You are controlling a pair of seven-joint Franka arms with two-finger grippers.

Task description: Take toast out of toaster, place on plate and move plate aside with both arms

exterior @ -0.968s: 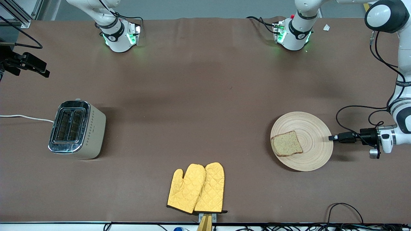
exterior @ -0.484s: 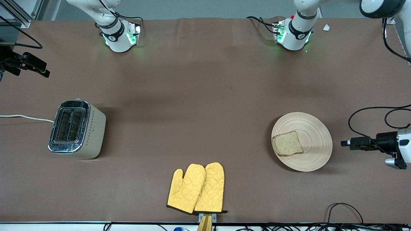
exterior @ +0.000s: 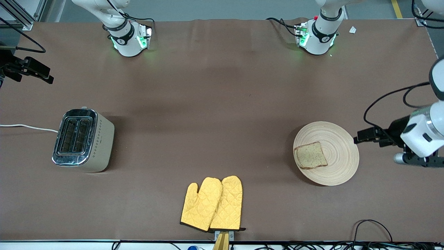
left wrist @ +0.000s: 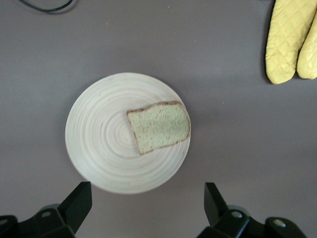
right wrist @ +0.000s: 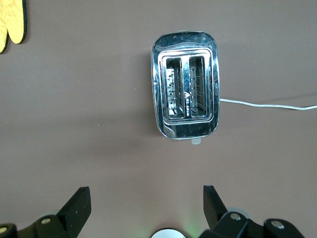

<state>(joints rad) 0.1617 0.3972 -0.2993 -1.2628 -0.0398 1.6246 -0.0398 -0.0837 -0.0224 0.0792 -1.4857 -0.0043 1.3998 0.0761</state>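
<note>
The toast (exterior: 310,155) lies on the round wooden plate (exterior: 340,152), on the side toward the right arm's end. My left gripper (exterior: 359,138) is open and empty, up in the air beside the plate's rim on the left arm's side, touching nothing. In the left wrist view the plate (left wrist: 99,139) and toast (left wrist: 161,127) lie below the open gripper (left wrist: 146,193). My right gripper (right wrist: 143,198) is open and empty, waiting high over the table between its base and the toaster (right wrist: 187,91).
The toaster (exterior: 83,139) stands at the right arm's end with its white cord (exterior: 27,127) running off the table. Two yellow oven mitts (exterior: 212,205) lie at the table edge nearest the front camera. Black cables (exterior: 373,225) lie near that edge.
My left gripper drew back from the plate's rim toward the left arm's end, then rose and swung back beside the rim. The plate and toast barely shifted. The right arm held still.
</note>
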